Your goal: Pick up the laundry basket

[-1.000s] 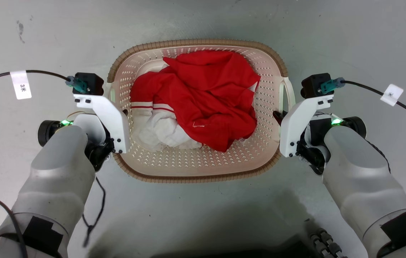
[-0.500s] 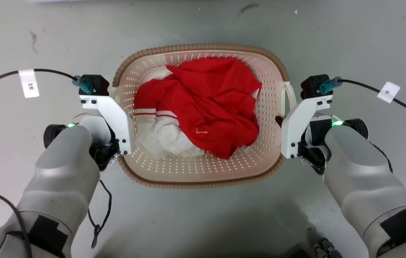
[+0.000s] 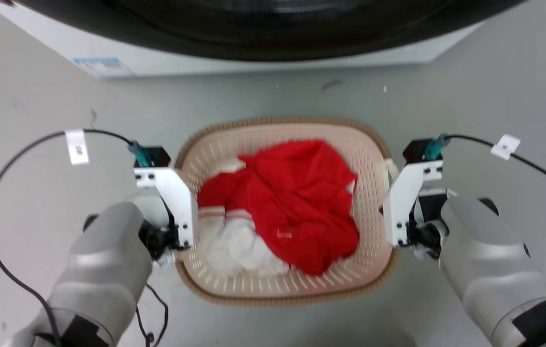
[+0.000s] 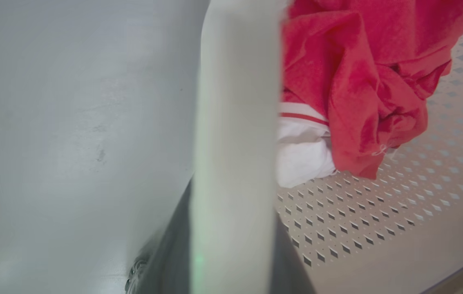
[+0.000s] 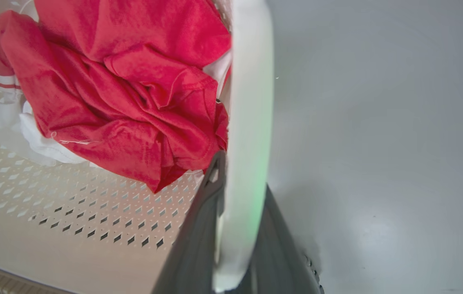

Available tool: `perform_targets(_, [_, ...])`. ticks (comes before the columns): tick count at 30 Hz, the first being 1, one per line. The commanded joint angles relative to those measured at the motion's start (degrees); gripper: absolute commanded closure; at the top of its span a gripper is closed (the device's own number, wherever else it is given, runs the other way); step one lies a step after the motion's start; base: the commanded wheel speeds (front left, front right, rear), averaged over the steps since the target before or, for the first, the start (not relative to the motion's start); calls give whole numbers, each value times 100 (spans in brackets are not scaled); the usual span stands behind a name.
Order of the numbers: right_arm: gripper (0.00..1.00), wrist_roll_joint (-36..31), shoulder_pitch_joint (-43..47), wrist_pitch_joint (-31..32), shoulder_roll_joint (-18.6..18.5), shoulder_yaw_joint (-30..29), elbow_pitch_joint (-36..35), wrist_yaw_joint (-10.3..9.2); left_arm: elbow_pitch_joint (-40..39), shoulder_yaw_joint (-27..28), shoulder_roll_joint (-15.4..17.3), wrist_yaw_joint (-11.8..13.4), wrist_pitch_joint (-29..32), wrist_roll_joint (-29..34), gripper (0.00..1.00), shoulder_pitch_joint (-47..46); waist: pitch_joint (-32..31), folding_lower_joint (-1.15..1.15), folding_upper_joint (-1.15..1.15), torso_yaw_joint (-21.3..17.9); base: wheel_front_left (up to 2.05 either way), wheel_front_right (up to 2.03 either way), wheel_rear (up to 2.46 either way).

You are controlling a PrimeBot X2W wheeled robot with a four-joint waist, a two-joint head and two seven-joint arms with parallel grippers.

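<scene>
The laundry basket (image 3: pixel 368 153), cream with a brown woven-look rim, sits between my two arms in the head view. A red garment (image 3: pixel 301 202) and a white garment (image 3: pixel 234 248) lie inside it. My left gripper (image 3: pixel 176 241) is at the basket's left side, shut on the white left handle (image 4: pixel 235 122), which runs up between the dark fingers (image 4: pixel 174 261). My right gripper (image 3: pixel 391 217) is shut on the white right handle (image 5: pixel 251 102), clamped between its fingers (image 5: pixel 198 237). The basket is off the floor.
A white washer (image 3: pixel 263 60) with a dark round door stands just beyond the basket across the top of the head view. Grey floor (image 3: pixel 36 96) lies on both sides. Black cables (image 3: pixel 7 164) loop from each wrist.
The head camera has moved: the whole picture slid down and the washer came into view. Both grippers stay shut on the handles. The basket's far rim now stands closer to the floor marks.
</scene>
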Motion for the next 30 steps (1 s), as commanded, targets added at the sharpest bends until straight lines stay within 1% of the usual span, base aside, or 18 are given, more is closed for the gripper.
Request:
perform_targets(1, [100,33,92,85,-33,20,0,-6,-42,-51,-79,-27,86,-57,100,106,-446,0,0,65,0,0,0])
perform_targets(7, [100,92,337,502,-21,65,-1,-5,-16,-179,-186,-42,407,-255,100,332,-1129,0,0,122,0,0,0])
perform_targets(8, [100,92,337,502,-21,65,-1,-5,-16,-179,-186,-42,407,-255,100,332,-1129,0,0,122,0,0,0])
perform_targets(15, [100,145,535,886,-9,111,-5,-4,2,-281,-263,-49,849,-505,100,534,-1810,0,0,162,0,0,0])
perform_targets(26, [100,257,860,1421,14,143,-3,-4,106,-372,-274,-49,1141,-761,100,846,-2680,0,0,102,0,0,0])
perform_targets(30, [100,251,988,1643,-38,122,0,-4,123,-412,-295,-49,1215,-828,100,987,-2964,0,0,89,0,0,0])
